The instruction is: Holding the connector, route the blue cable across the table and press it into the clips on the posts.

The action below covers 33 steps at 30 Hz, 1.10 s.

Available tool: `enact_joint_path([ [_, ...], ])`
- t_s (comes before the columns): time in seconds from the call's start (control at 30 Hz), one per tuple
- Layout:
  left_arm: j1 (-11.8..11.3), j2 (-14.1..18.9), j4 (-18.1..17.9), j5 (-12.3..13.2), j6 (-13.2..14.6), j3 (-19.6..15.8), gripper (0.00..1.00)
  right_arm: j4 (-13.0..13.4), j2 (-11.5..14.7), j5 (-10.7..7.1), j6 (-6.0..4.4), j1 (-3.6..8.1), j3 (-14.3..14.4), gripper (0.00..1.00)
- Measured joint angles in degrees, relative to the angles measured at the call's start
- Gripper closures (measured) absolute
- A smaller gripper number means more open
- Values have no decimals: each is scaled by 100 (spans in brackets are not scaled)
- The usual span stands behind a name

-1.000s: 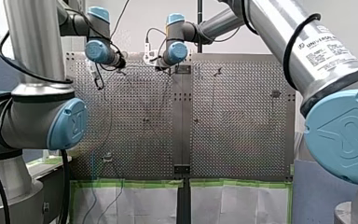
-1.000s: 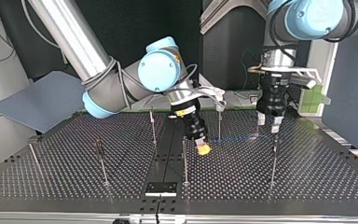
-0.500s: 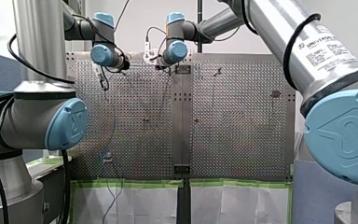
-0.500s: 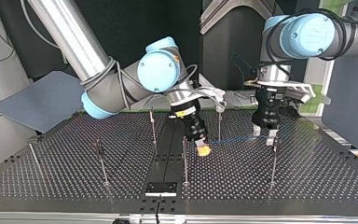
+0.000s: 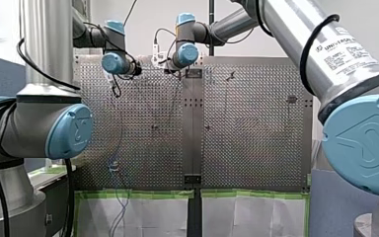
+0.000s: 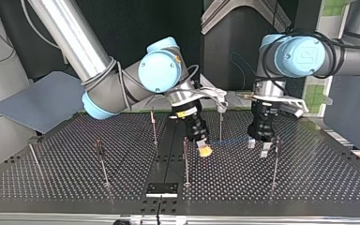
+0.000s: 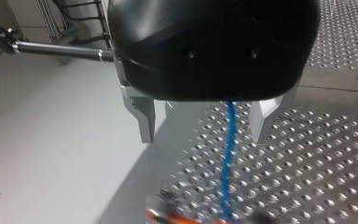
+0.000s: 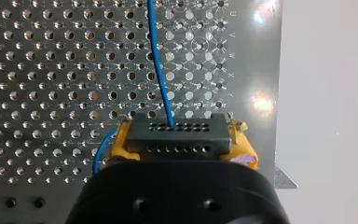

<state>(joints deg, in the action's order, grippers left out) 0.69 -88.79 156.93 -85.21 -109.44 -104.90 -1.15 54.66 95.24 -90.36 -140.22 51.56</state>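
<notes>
Yellow-padded right gripper (image 8: 179, 144) clamps the connector (image 8: 176, 134); left gripper (image 7: 203, 133) gapes around the blue cable (image 7: 227, 158)

My left gripper (image 6: 258, 147) hangs, fingers (image 7: 145, 119) spread; at its nine o'clock in the top view, my right gripper (image 6: 205, 150) clamps the connector (image 8: 176, 133).

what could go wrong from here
1. My left hand is open, with the blue cable running loose between its fingers; the cable might slip out sideways.
2. In the top view that hand sits close beside a post and could knock it.
3. A tug might pull the connector from my right hand.
</notes>
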Motion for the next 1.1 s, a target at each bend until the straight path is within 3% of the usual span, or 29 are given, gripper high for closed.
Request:
enact_joint_path([
  [0.1,2,-148,-5,-23,-1,19,0,-1,0,-3,-2,1,-1,100],
  [0.17,2,-232,-5,-64,2,22,24,-3,0,-3,-5,0,0,100],
  [0.2,5,-256,-3,-78,6,22,24,-5,0,-4,-6,1,-1,100],
  [0.23,8,-277,-1,-92,14,23,35,-6,0,-4,-7,0,0,100],
  [0.27,9,-285,2,-101,20,23,53,-7,-1,-5,-7,1,-1,100],
  [0.3,10,-291,5,-110,25,23,53,-7,-1,-4,-8,1,0,100],
  [0.33,11,-295,12,-133,30,23,65,-8,-1,-4,-8,1,0,100],
  [0.37,11,-296,20,-161,34,24,84,-10,-1,-4,-8,1,0,100],
  [0.4,11,-297,28,-195,38,24,84,-11,-1,-4,-9,3,0,100],
  [0.43,11,-295,36,-242,38,24,100,-12,-2,-4,-9,4,0,100],
  [0.63,13,-253,66,-434,26,24,100,-23,-2,-4,-18,5,0,100],
  [0.87,18,-192,90,-468,-5,18,100,-33,-2,-4,-30,-27,4,100],
  [1.1,92,-122,301,-662,118,-126,100,-78,-2,0,-63,-54,42,100],
])
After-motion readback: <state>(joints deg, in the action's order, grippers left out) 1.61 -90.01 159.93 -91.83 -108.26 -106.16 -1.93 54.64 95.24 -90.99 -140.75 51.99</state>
